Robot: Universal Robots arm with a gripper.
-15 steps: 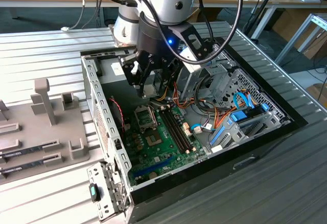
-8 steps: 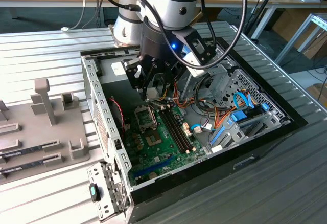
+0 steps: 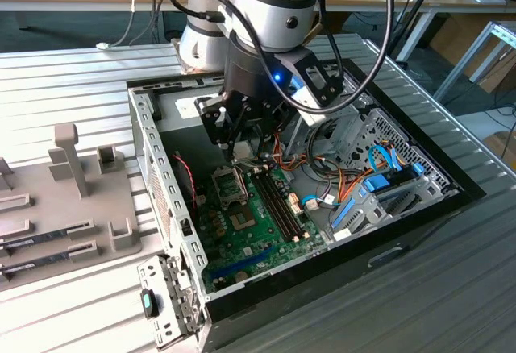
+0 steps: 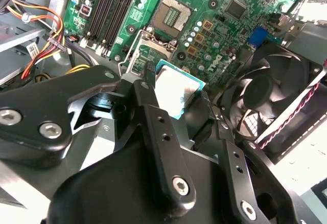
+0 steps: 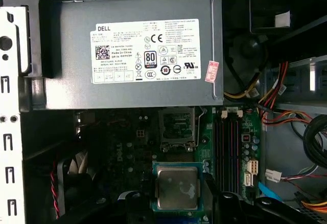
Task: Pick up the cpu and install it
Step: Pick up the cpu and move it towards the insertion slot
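Slatted table (image 3: 451, 232) bears an open case (image 3: 153, 168); the gripper (image 3: 242, 150) clamps the cpu (image 5: 176, 187) by its edges, level over the motherboard (image 4: 214, 35), just beside the open socket (image 4: 171, 15).

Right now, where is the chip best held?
By two opposite thin edges, from above, as the gripper holds it now: the chip is flat and square, metal top toward the wrist, so fingers on its sides leave the underside free.
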